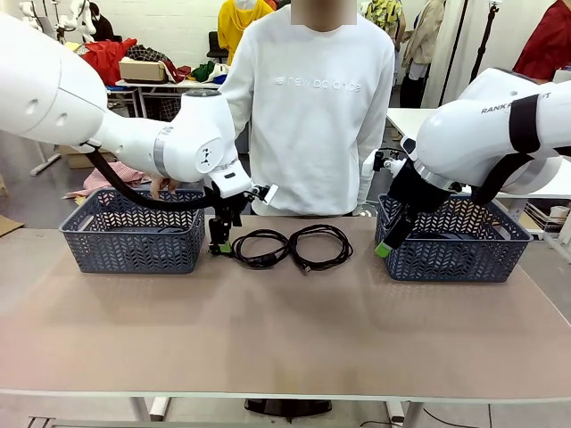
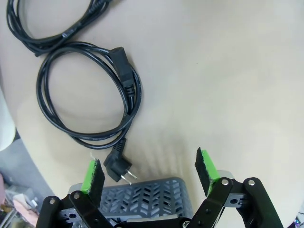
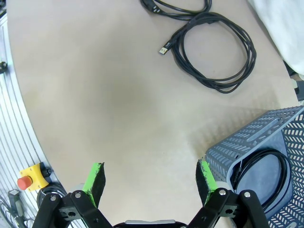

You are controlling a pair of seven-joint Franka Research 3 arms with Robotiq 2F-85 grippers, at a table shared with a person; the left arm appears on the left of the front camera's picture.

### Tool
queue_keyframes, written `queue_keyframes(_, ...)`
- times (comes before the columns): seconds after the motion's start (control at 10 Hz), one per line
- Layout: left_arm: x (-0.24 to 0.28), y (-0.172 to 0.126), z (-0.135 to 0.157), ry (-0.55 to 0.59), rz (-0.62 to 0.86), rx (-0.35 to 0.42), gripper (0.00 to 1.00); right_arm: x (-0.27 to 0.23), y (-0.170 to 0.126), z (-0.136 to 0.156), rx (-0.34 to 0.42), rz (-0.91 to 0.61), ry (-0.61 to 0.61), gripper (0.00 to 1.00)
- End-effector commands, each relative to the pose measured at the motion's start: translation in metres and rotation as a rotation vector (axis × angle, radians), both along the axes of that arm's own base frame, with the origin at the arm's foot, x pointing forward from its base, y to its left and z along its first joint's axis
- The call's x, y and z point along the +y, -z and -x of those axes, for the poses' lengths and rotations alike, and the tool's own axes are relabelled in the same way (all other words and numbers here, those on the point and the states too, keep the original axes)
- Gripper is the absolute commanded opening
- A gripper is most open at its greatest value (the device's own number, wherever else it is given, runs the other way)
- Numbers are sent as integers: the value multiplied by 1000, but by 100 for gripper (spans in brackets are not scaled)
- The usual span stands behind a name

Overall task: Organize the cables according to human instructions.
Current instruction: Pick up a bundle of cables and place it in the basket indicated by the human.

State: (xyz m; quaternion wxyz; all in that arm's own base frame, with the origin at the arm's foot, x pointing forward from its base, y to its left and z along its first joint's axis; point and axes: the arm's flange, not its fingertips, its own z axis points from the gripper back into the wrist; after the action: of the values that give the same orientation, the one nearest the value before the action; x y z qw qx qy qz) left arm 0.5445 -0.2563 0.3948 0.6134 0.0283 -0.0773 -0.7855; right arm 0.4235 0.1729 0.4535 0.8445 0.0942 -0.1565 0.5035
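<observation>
The left end effector [image 1: 220, 242] hangs wide open and empty in the front view, fingertips close to the counter [image 1: 285, 339]. Taking the person [image 1: 308, 107] as landmark, two cords lie side by side on the counter straight in front of the person. The left cord [image 1: 263, 261] is just beside that end effector, with the right cord [image 1: 346, 242] next to it; whether the two touch I cannot tell. Each is a thin black loop of a few turns, a little wider across than deep. The left basket [image 1: 134, 241] stands to one side of the person and the right basket [image 1: 455, 254] to the other. The person's hand [image 1: 163, 186] rests at the left basket's far rim. The right end effector [image 1: 385, 248], also wide open, hangs at the right basket's near corner, well apart from both cords, so the left arm is the nearer.

In the left wrist view, the left end effector [image 2: 149, 172] shows its jaws spread with nothing between. The left cord [image 2: 126, 78] lies ahead and toward picture left, its oval running away from the fingers. Its round plug sits just ahead of one pad [image 2: 92, 175]. A short shift onto a strand looks needed before closing.

In the right wrist view, the right end effector [image 3: 151, 178] is open and empty. The right cord [image 3: 223, 88] lies far ahead and ends in a small metal tip. A third cord [image 3: 261, 153] lies coiled inside the right basket [image 3: 237, 147].
</observation>
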Motion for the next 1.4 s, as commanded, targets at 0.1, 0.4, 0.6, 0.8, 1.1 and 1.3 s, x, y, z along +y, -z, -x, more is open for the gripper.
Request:
queue_keyframes(0.1, -1, 23, -22, 81, -47, -41, 100, 1, 0, 1, -1, -2, 7, 100)
queue_keyframes(0.4, -6, 49, -37, 152, -49, -31, 100, 1, 0, 1, -1, -2, 7, 100)
queue_keyframes(0.6, -11, 61, -45, 161, -52, -27, 100, 1, 0, 1, -1, -2, 7, 100)
queue_keyframes(0.8, -18, 69, -51, 173, -64, -9, 100, 1, 0, 1, -1, -2, 7, 100)
queue_keyframes(1.1, -24, 74, -49, 193, -62, 17, 100, 1, 0, 1, -1, -2, 7, 100)
queue_keyframes(1.3, -25, 79, -50, 186, -67, 31, 100, 1, 0, 1, -1, -2, 7, 100)
